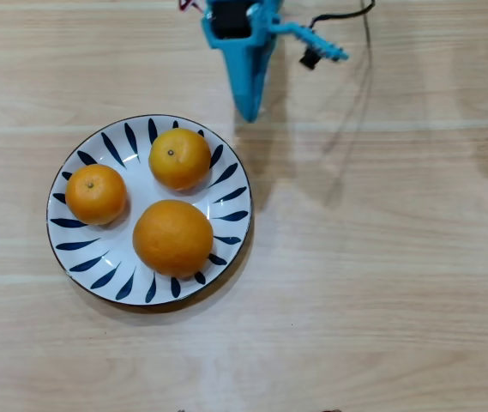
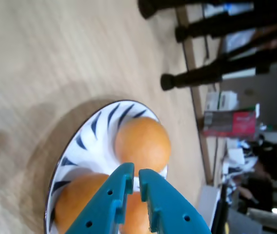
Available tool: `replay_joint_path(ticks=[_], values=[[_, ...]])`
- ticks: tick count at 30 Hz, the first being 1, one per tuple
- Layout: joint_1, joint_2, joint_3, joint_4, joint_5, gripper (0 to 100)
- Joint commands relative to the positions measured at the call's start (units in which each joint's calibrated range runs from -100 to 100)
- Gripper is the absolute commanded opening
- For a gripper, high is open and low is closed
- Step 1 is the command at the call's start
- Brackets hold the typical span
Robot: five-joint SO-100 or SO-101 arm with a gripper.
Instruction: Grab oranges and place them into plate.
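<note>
In the overhead view the white plate (image 1: 106,257) with dark blue strokes lies left of centre and holds three oranges: a yellowish small one (image 1: 179,159), a deeper orange small one (image 1: 95,194) and a larger one (image 1: 172,237). My blue gripper (image 1: 248,114) hangs just beyond the plate's upper right rim, shut and holding nothing, clear of the fruit. In the wrist view the fingertips (image 2: 128,171) nearly touch above the plate (image 2: 87,141). One orange (image 2: 143,144) shows whole and another (image 2: 75,202) is partly hidden behind the fingers.
A black cable (image 1: 365,34) trails from the arm at the top of the overhead view. Black stand legs (image 2: 201,78) rest on the table beyond the plate in the wrist view, with the table edge and room clutter behind them.
</note>
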Motion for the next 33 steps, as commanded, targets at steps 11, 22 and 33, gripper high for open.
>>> replay_joint_path(ticks=[11, 22, 33], values=[[-6.3, -44.9, 27.6, 20.4, 3.0, 2], [-6.2, -48.2, 36.0, 33.9, 7.1, 2], [-6.3, -48.2, 34.2, 39.5, 7.8, 2]])
